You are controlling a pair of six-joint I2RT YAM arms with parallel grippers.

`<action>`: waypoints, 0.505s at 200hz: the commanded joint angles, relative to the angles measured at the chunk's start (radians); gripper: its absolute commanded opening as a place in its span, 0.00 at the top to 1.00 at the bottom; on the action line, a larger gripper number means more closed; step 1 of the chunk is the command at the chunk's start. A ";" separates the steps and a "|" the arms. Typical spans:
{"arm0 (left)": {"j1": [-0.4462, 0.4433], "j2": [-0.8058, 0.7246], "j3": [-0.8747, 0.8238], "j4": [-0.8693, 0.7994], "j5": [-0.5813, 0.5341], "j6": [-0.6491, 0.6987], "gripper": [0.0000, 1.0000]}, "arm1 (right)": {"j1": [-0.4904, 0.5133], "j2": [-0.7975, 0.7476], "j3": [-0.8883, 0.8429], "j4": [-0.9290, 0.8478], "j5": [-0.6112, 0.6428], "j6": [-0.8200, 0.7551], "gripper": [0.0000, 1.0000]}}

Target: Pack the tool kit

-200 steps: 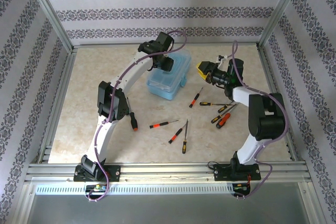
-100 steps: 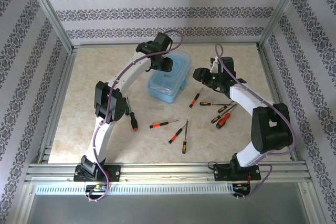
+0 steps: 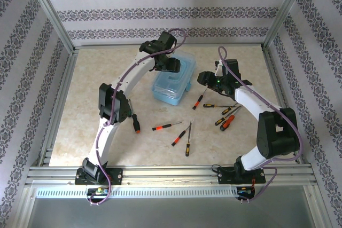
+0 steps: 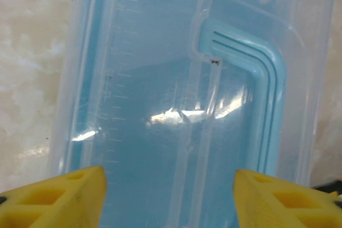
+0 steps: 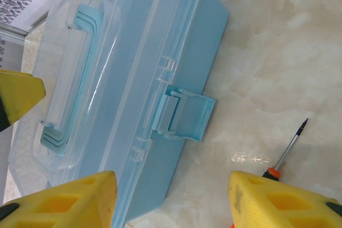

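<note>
Wallpaper with bands of dark floral pattern surrounds a beige, marble-look counter framed in aluminium rails. Toward the back of the counter, near the middle, sits a translucent blue tool box. Its clear lid is down and a pale blue carry handle lies flat on top. The left tool hovers just above the lid, its yellow fingertips wide apart with nothing between them. The right tool is just beside the box's right side, facing the blue latch. Its yellow fingertips are also spread and hold nothing. Loose screwdrivers lie on the counter nearer the arm bases, apart from the box. A slim screwdriver lies close to the right tool. A red-handled screwdriver lies near the middle, and a black and red screwdriver lies beside the left arm. An orange-handled screwdriver rests among a few others near the right arm.
</note>
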 commanded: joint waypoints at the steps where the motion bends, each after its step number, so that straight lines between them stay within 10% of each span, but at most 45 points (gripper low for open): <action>1: -0.010 0.050 0.051 -0.159 -0.035 0.012 0.31 | 0.000 -0.009 0.025 -0.028 -0.025 -0.018 0.41; 101: -0.003 0.036 0.089 -0.173 -0.097 0.080 0.20 | 0.010 0.009 0.046 -0.042 -0.067 -0.011 0.41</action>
